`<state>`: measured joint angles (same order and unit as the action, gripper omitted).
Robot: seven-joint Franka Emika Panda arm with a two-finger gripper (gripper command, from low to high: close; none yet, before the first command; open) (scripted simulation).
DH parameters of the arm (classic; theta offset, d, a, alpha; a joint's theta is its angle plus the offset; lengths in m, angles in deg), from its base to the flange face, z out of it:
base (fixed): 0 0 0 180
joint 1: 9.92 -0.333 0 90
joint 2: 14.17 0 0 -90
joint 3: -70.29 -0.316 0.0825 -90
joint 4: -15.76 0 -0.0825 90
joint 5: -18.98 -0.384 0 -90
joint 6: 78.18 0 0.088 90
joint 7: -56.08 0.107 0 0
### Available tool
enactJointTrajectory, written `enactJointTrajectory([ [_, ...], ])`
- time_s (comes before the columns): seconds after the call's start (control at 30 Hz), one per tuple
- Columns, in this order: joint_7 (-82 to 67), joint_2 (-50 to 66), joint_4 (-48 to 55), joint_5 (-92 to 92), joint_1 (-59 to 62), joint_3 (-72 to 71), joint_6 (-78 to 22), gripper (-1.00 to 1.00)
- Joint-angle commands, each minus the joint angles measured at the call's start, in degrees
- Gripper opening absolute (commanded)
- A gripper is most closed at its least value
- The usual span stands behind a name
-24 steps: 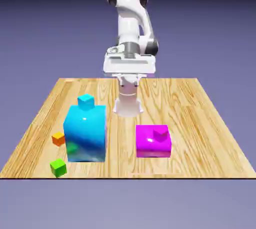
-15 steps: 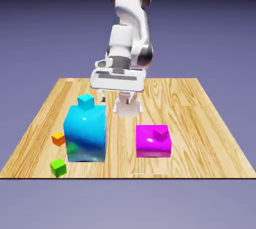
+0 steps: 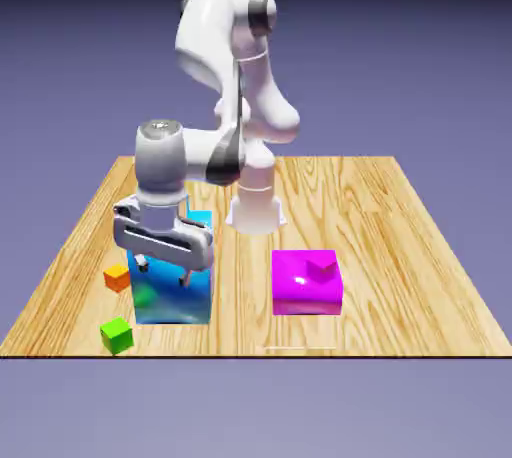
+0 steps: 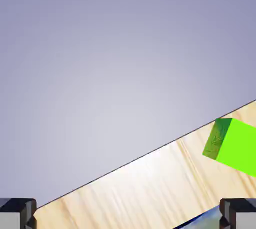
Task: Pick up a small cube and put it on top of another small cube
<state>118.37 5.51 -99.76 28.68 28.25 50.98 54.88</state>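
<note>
Arm bent low, end effector (image 3: pixel 161 270) open, before cyan block (image 3: pixel 172 301)

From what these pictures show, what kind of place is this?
Most likely a rendered simulation, not a real room: a white arm stands on a bare wooden table before a plain blue-violet backdrop, with only glossy toy cubes around it, such as the green cube and the orange cube.

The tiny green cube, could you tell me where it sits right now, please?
In the exterior view the green cube sits near the table's front edge on the exterior view's left, just in front of the orange cube and beside the cyan block.
</note>
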Motion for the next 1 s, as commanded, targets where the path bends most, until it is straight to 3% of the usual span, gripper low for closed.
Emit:
enactJointTrajectory([
  [0.0,0.8,2.1,1.8,0.4,1.5,-0.8,-1.6,0.00],
  [0.33,8.7,22.8,19.9,4.2,17.0,-8.4,-17.9,0.00],
  [0.53,10.0,28.5,17.7,6.6,16.3,-6.7,-10.8,0.00],
  [0.57,10.0,28.5,17.7,6.6,16.3,-6.7,-10.8,-1.00],
  [0.7,8.9,23.5,20.4,4.4,17.4,-8.6,-18.3,-1.00],
  [0.97,-11.0,12.1,12.8,7.0,10.8,-2.0,-17.2,-1.00],
])
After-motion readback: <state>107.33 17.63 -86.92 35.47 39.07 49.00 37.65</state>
